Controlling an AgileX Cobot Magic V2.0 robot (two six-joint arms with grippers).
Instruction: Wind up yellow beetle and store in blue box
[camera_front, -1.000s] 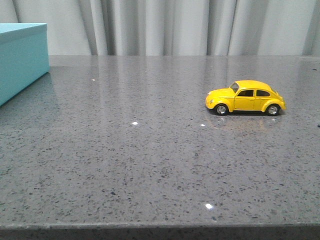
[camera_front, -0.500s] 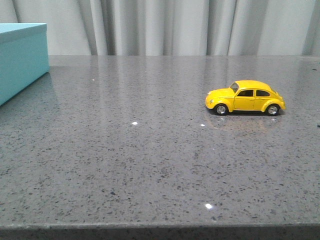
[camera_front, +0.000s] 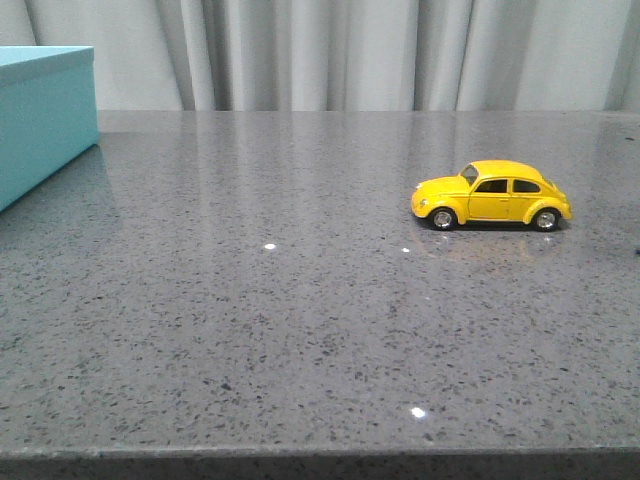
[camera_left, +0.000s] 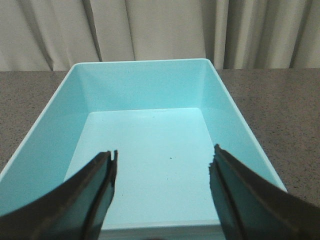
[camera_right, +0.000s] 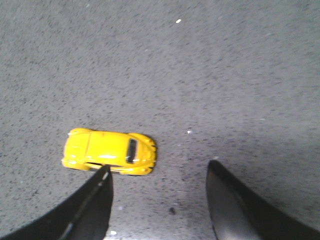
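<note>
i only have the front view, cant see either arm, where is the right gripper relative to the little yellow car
Observer: The right gripper hangs open above the grey speckled table; the small glossy yellow beetle car lies off to one side of the gap, by one finger.
Operator: and the left one
Observer: The left gripper hangs open over the large light turquoise-blue rectangular box.
Operator: anything in that box
Observer: Its floor shows only a tiny dark speck; the near end is hidden by the fingers.

Grey speckled table (camera_front: 300, 330), yellow beetle (camera_front: 490, 195) right, blue box (camera_front: 40, 120) apparently at far left edge.
</note>
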